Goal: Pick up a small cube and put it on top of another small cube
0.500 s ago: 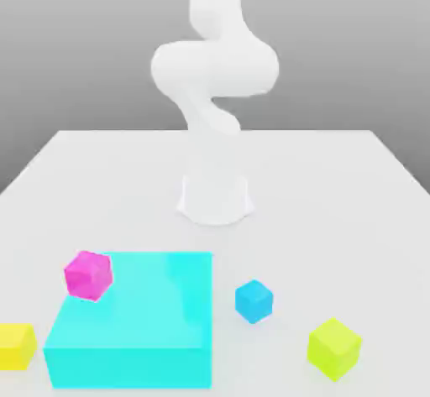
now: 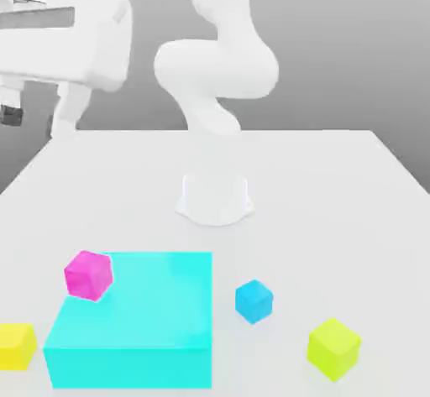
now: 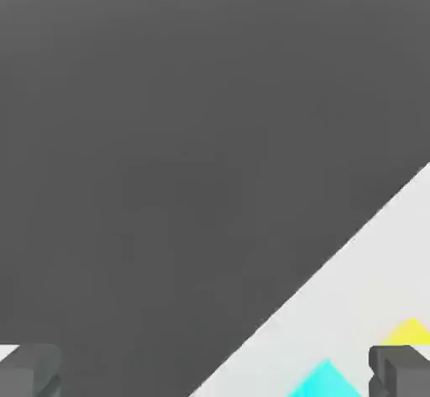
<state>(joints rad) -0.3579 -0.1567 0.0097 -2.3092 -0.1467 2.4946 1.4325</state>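
Yellow cube point(image 2: 16, 345) sits at the near left corner of the table point(image 2: 336, 202), cut off by the exterior view's left edge, so part of it is out of sight. As a cube it has no long axis; it rests flat, one face turned roughly toward the near side. From the hand camera only a yellow tip of it point(image 3: 410, 331) peeks past a finger.

Going by bulk: the white arm point(image 2: 214, 76) rises from its base at the table's middle, its upper links leaving the picture at the top. Its hand, the gripper point(image 2: 35, 118), hangs high at the far left, well above the table, partly cropped; the fingers point(image 3: 401, 370) stand wide apart, nothing between them.

Next, the big flat cyan block point(image 2: 134, 320) lies near the front, just right of the yellow cube. The lime cube point(image 2: 333, 348) rests at the near right, turned corner-on. The magenta cube point(image 2: 88, 274) sits at the cyan block's far left corner, tilted; whether it rests on the block or overhangs it is hard to judge. The blue cube point(image 2: 254, 300) stands just right of the block.
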